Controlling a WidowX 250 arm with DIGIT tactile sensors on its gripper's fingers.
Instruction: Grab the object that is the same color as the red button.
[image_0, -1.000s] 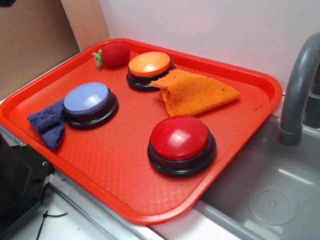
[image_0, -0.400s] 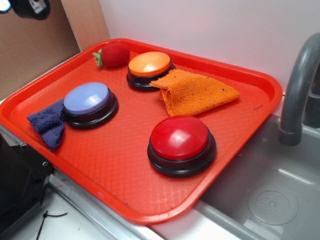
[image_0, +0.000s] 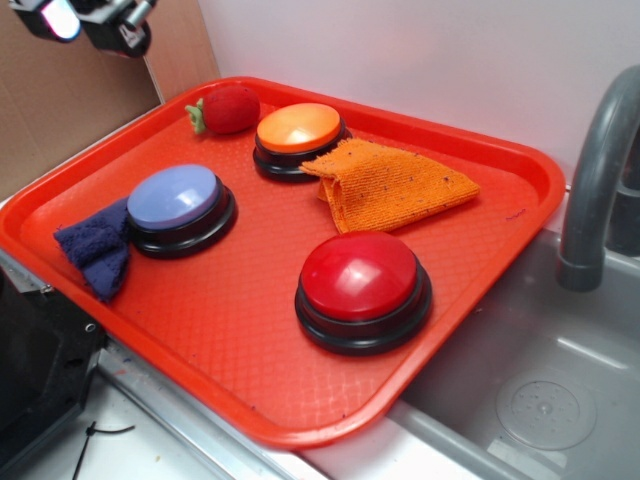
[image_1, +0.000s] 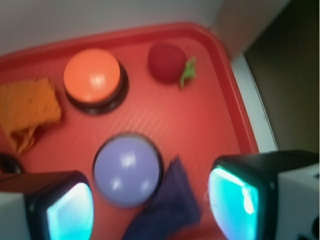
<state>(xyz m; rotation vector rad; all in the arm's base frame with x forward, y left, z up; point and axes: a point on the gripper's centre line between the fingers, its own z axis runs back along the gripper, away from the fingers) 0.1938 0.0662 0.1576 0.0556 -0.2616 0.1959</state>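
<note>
Step in hand: approach; nothing grasped yet, judging by the strawberry (image_0: 231, 108) lying alone on the tray (image_0: 520, 165)
Claw (image_1: 152, 202): released, the two pads wide apart and empty in the wrist view; seen only as a cut-off corner at 10 o'clock of the exterior view, high above the tray's far left rim
Colour match: red button (image_0: 360, 277) at 5 o'clock of the tray's middle; strawberry the only loose thing of that red
Strawberry, place: far left corner of the tray, about 11 o'clock from the tray's middle; just beside the orange button (image_0: 299, 128), at its 9 o'clock, apart from it and near the back rim
Strawberry, pose: lying on its side; long axis roughly along the tray's back rim; green leaves (image_0: 197, 117) toward the left corner, rounded red end toward the orange button
Wrist view: blurred; strawberry at 12 o'clock, well ahead of the pads, with the lavender button (image_1: 128, 169) and blue cloth (image_1: 167, 205) between the pads below
Next move, as a judgement: forward toward the far corner until the strawberry sits between the pads, then down, then a squeeze across the short width of the red body
Risk: rim and orange button close by, little room for wide pads; soft fuzzy body likely to give under pressure
</note>
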